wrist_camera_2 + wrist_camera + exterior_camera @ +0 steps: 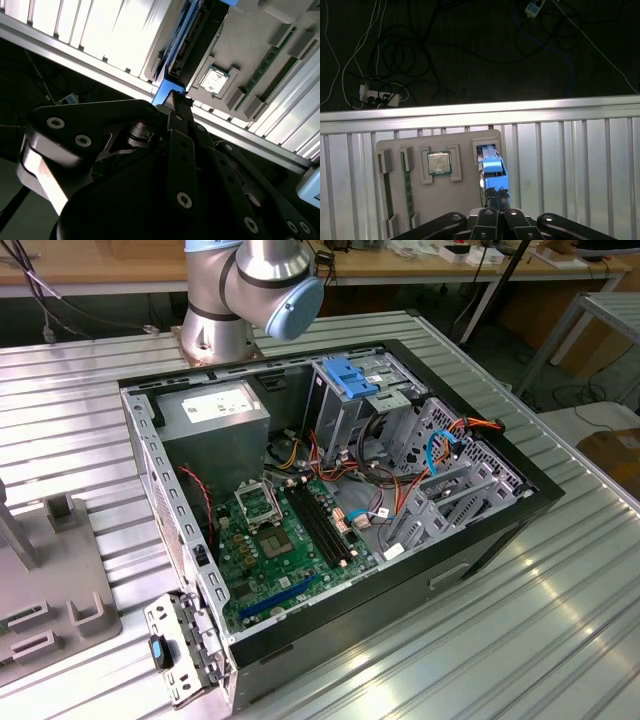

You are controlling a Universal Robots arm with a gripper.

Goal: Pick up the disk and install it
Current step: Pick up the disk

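— Where did your disk (492,165) stand?
— On edge in a slot of the grey holder (465,197), blue rail toward the camera, near the chip (439,163), as both wrist views showed you. The holder lay on the ribbed table (570,165), at the exterior view's left of the open case (480,540).
— And your gripper (496,191)?
— Its fingers (490,197) were drawn together, tips at the rail's near end. Whether they pinched the rail, you could not have told. The arm (250,290) stood at the case's far side in the exterior view.
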